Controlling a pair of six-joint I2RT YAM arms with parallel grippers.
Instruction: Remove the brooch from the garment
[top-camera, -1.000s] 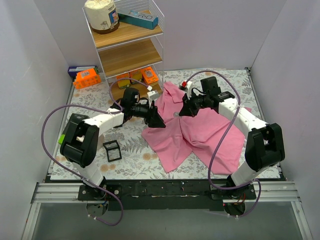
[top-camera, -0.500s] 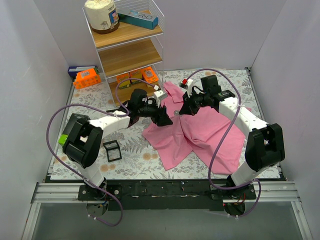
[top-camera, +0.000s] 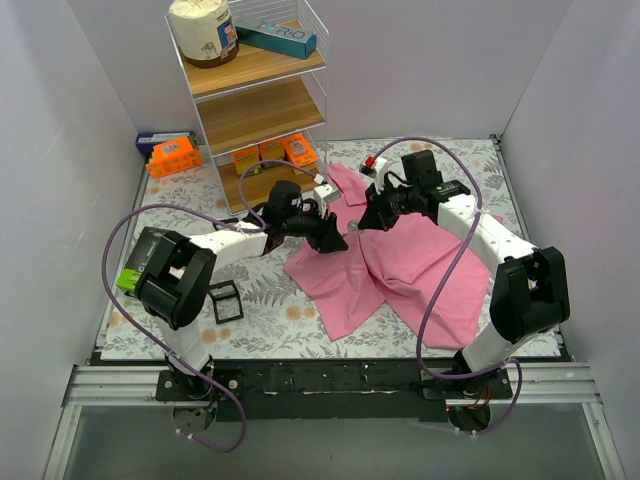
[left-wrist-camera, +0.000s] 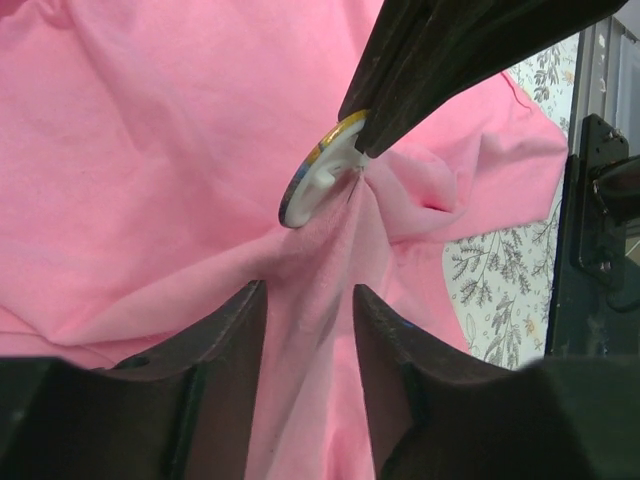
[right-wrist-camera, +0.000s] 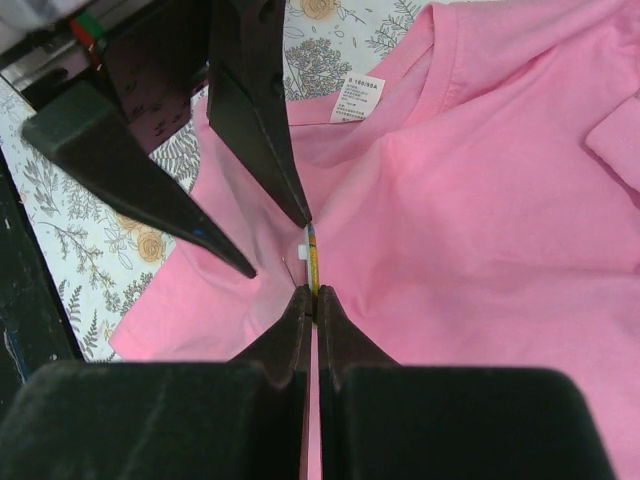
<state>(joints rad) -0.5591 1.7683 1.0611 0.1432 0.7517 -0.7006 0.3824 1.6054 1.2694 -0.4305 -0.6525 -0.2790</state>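
Note:
The pink shirt lies crumpled on the floral cloth. The brooch, a small round disc with a white back, stands on edge above a raised ridge of shirt fabric. My right gripper is shut on its rim; the brooch shows edge-on in the right wrist view. My left gripper is open, its jaws straddling the fabric ridge just below the brooch. In the top view the left gripper and right gripper are close together over the shirt, with the brooch visible between them.
A wooden shelf rack with a jar and boxes stands at the back left. Orange boxes lie beside it. A small black square frame lies at the front left. A white collar label is on the shirt.
My left gripper has moved a little to the right over the shirt, up to the brooch. My right gripper has stayed where it was, shut on the brooch.

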